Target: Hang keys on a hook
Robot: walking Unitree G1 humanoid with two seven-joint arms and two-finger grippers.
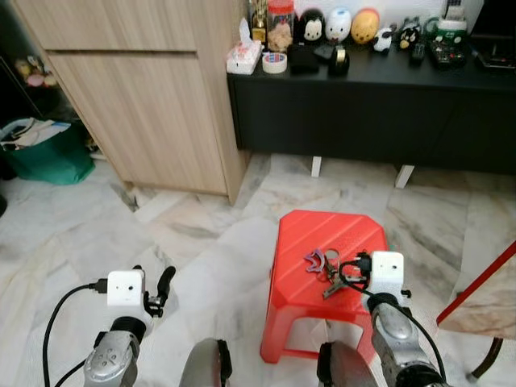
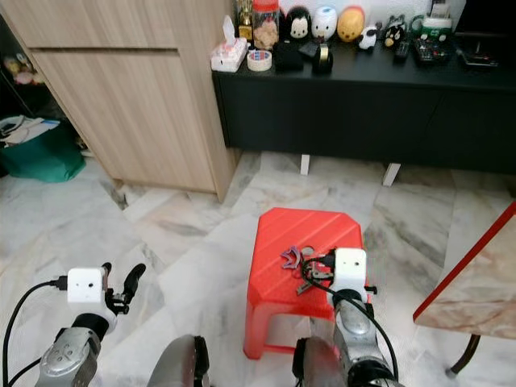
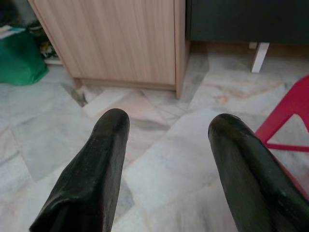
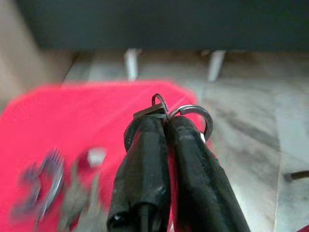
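Note:
A bunch of keys (image 1: 326,272) with metal rings and a purple tag lies on the top of a red plastic stool (image 1: 318,234). My right gripper (image 1: 351,268) is low over the stool's right side, at the bunch. In the right wrist view its fingers (image 4: 186,145) are pressed together, shut on a key ring (image 4: 195,115), while the other keys (image 4: 72,188) lie blurred on the red top. My left gripper (image 1: 153,284) is held out open over the marble floor to the left of the stool, and its fingers (image 3: 106,145) have nothing between them.
A wooden cabinet (image 1: 153,105) stands at the back left. Beside it is a black sideboard (image 1: 363,113) carrying figurines, a tape roll (image 1: 275,63) and a tissue box. A green bag (image 1: 48,153) sits at far left. A red-edged table corner (image 1: 484,298) juts in at right.

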